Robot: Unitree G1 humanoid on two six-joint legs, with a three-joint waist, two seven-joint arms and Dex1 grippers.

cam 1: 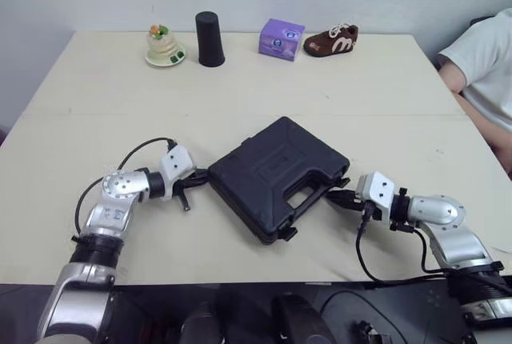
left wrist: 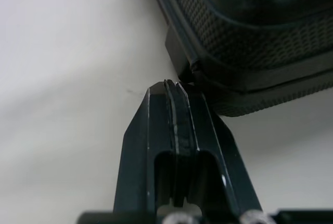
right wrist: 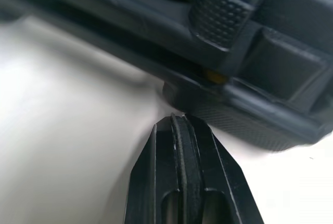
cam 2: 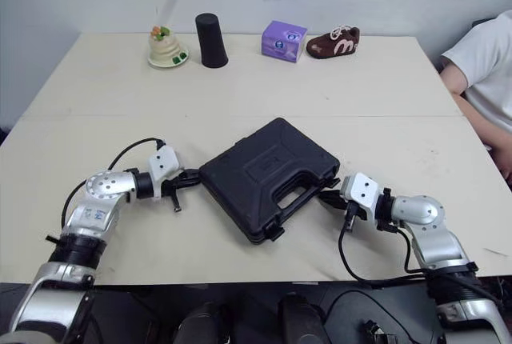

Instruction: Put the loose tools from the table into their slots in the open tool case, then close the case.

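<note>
Tool case (cam 1: pixel 272 170) lay shut, left gripper (cam 1: pixel 202 175) and right gripper (cam 1: pixel 334 195) pressed together at its edges; uneven pushing could skid it.

My left end effector (left wrist: pixel 174 91) has its fingers pressed together, tips touching the tool case's (left wrist: pixel 250 41) lower edge on the pale surface (left wrist: pixel 67 78).
</note>
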